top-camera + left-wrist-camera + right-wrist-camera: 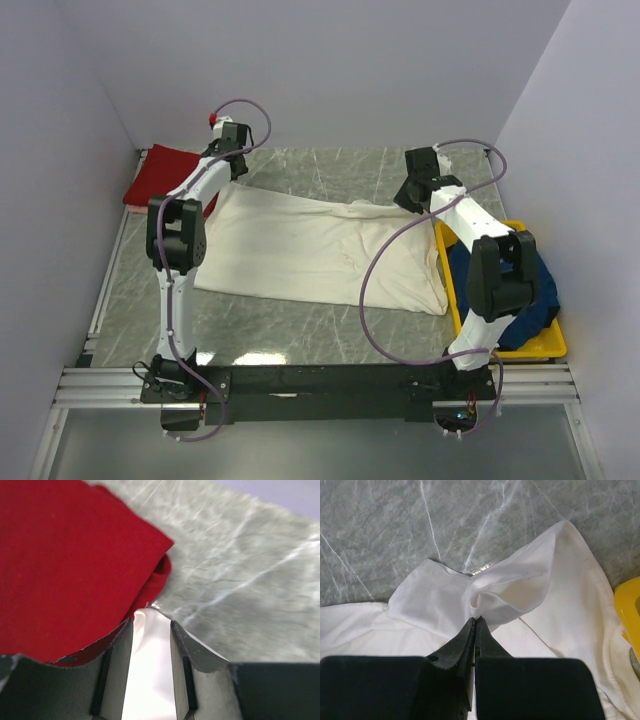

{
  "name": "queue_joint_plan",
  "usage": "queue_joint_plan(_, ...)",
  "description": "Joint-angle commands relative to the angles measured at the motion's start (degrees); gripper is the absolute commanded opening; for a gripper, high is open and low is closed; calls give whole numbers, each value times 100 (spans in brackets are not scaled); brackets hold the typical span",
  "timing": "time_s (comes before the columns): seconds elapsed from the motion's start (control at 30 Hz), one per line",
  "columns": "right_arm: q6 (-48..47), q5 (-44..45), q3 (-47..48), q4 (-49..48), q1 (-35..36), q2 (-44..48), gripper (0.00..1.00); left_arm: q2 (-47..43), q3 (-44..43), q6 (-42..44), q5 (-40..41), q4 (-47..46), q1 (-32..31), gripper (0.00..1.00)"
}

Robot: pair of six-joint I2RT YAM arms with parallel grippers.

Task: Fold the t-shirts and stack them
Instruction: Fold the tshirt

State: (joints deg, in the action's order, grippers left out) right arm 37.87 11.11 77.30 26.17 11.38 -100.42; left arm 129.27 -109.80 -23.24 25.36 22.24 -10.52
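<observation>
At the far right edge of the cream shirt [445, 600], the right tool [475, 624] has its fingers pressed together on a small gather of cloth, and folds pucker outward from the pinch. Across at the far left, the left tool [151, 625] has a pale band filling the gap between its fingers. I judge this to be the same shirt's other far corner, not yet nipped, though that view is too close to be certain.

Just beside the left tool lies the red shirt [65, 565], already folded flat on the tabletop [300, 165], with one rounded fold edge near the fingertips. The cream shirt sprawls across the middle, loosely doubled and wrinkled, its right end near the yellow bin [548, 345]. A navy shirt [535, 300] sits heaped in that bin behind the right arm.

The cream cloth is thin, light and limp. It will sag between two holds, drag along the stone and trail behind whatever lifts it. It is not fragile, but a shallow nip on a single layer could slip out. Good holds are hems, shoulder seams or corners, where the cloth is doubled, with the two tools well apart along one edge so the span stays taut. The smooth tabletop should let the cloth slide rather than snag.
</observation>
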Motion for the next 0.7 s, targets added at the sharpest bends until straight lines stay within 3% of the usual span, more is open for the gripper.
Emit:
queue_joint_plan(0.0, -7, 75, 303, -95, 14, -47, 0, 326, -524, 109, 381, 360, 15, 41)
queue_joint_plan(0.33, -34, 49, 365, -121, 14, -197, 0, 731, -815, 224, 469, 369, 7, 40)
queue_joint_plan(0.43, -34, 57, 365, -121, 14, -197, 0, 740, -806, 250, 469, 290, 7, 32)
queue_joint_plan(0.5, -25, 75, 339, -130, 5, -171, 0, 705, -763, 268, 469, 211, 7, 20)
queue_joint_plan(0.67, -25, 75, 260, -139, 5, -136, 0, 687, -762, 400, 329, 61, -2, 8)
